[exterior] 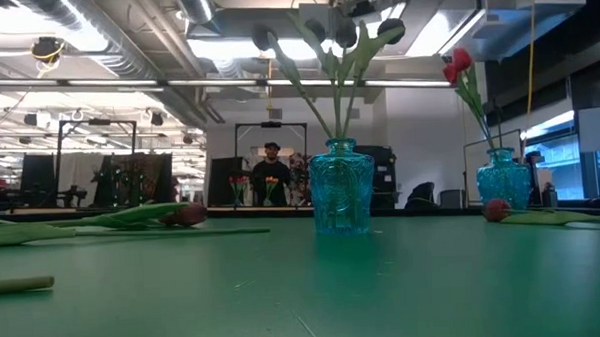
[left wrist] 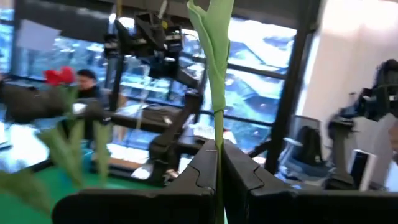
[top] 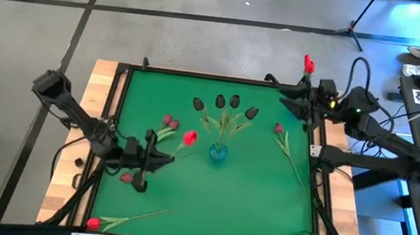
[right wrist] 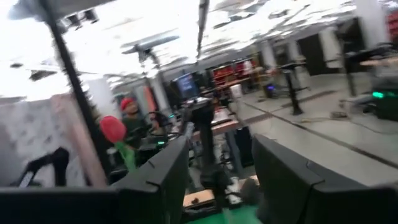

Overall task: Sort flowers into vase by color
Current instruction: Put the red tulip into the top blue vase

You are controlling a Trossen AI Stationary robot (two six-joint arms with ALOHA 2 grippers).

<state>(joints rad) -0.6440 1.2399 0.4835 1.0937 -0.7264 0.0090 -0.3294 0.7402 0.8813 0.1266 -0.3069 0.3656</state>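
**Left arm holds a red tulip beside the centre vase**

The blue glass vase point(top: 218, 152) stands mid-worktop point(top: 185, 201) and holds four near-black tulips point(top: 226, 102) fanned toward the far edge. Left of the vase, the left gripper point(top: 165, 157) has its jaws pressed together on a green stem point(left wrist: 218, 124), pinching a red tulip point(top: 189, 137) whose head sits just left of the vase. Two dusky pink tulips point(top: 169, 121) lie farther left of the vase. A pink-headed tulip point(top: 286, 141) lies to the vase's right, and another red tulip point(top: 105, 221) lies near the front left corner. The right gripper point(top: 294, 101) waits at the far right corner, jaws spread and holding nothing, beside a second vase's red flower point(top: 309, 63).
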